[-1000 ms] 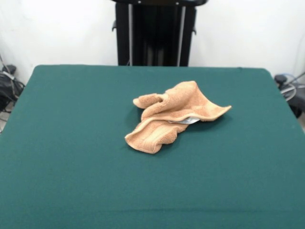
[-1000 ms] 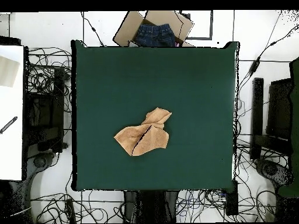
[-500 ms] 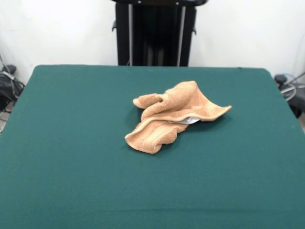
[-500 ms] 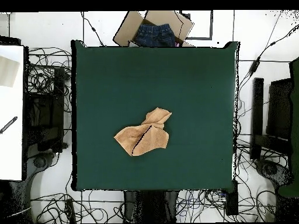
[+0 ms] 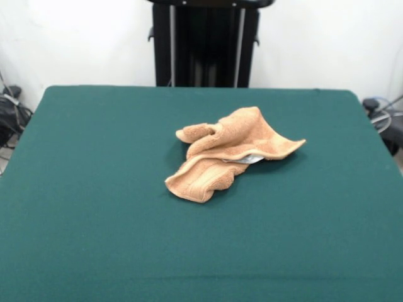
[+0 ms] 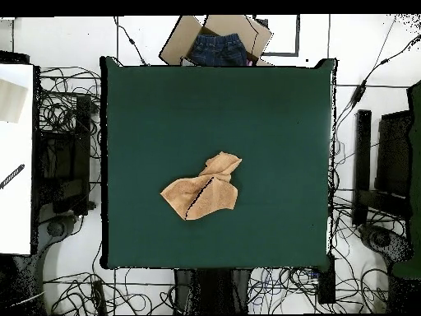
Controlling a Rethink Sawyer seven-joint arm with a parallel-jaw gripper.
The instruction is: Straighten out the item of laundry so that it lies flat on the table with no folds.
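Light: bright, even, diffuse.
Shadows: soft, thin, under the towel [image 5: 228, 153] folds.
Glare: white wall washed out.
Table [image 5: 94, 207]: evenly lit, matte.

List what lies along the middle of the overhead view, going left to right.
White surface → tangled cables → bare green table → crumpled tan towel → black stand.

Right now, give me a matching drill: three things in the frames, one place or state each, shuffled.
Things:
1. towel
2. table
3. cardboard box

Place or state:
A. holds folded denim, past the table's edge
B. crumpled, folded over itself
C. dark green top, under the cloth

Pairs: 1-B, 2-C, 3-A
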